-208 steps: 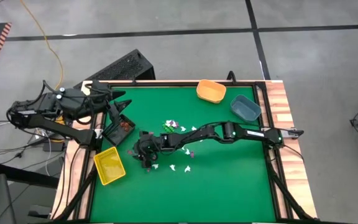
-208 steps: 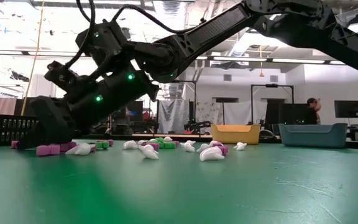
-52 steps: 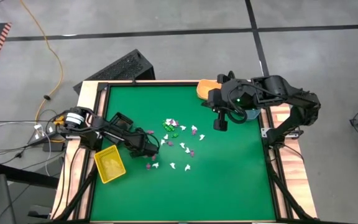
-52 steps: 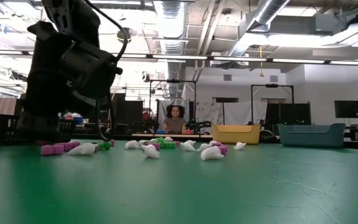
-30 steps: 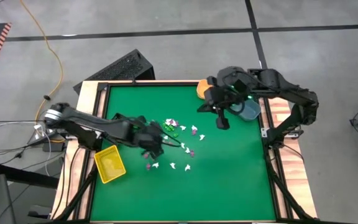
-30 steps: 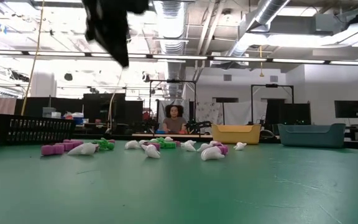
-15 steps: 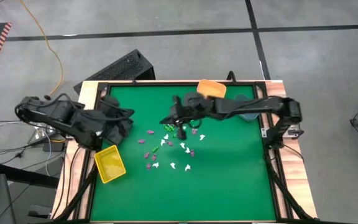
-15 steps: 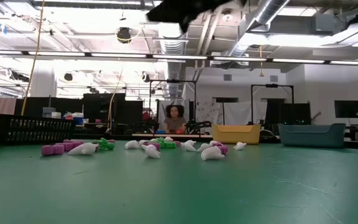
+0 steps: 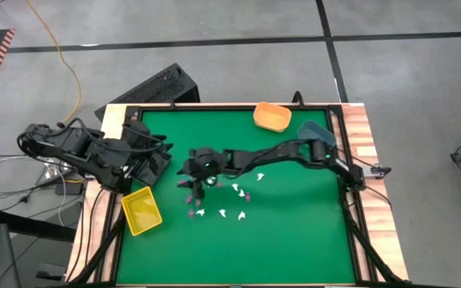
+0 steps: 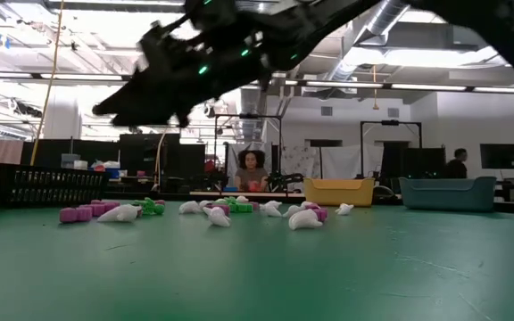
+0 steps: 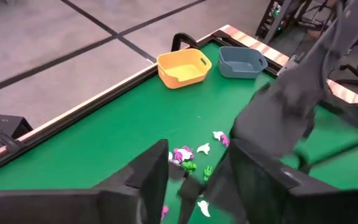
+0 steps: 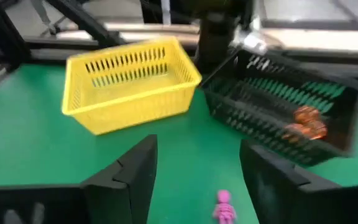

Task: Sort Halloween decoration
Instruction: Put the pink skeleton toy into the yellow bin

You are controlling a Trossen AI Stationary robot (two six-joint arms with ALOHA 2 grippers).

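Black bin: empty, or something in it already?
Not empty. The black bin holds a few reddish-brown trinkets, seen through its slotted wall in the right wrist view.

Grey concrete floor (image 9: 214, 48) marked with dark tape lines (image 9: 174, 44); a yellow cable (image 9: 62, 56) crosses it. Beyond the green table (image 10: 328, 267): exposed ceiling ducts (image 10: 382, 18), strip lights (image 10: 373, 86), a seated person (image 10: 251, 169), monitors (image 10: 498, 158).

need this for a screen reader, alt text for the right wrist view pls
Between the right gripper's open fingers, a pink trinket lies on the green table. Beyond stand a yellow bin and a black bin holding orange trinkets.
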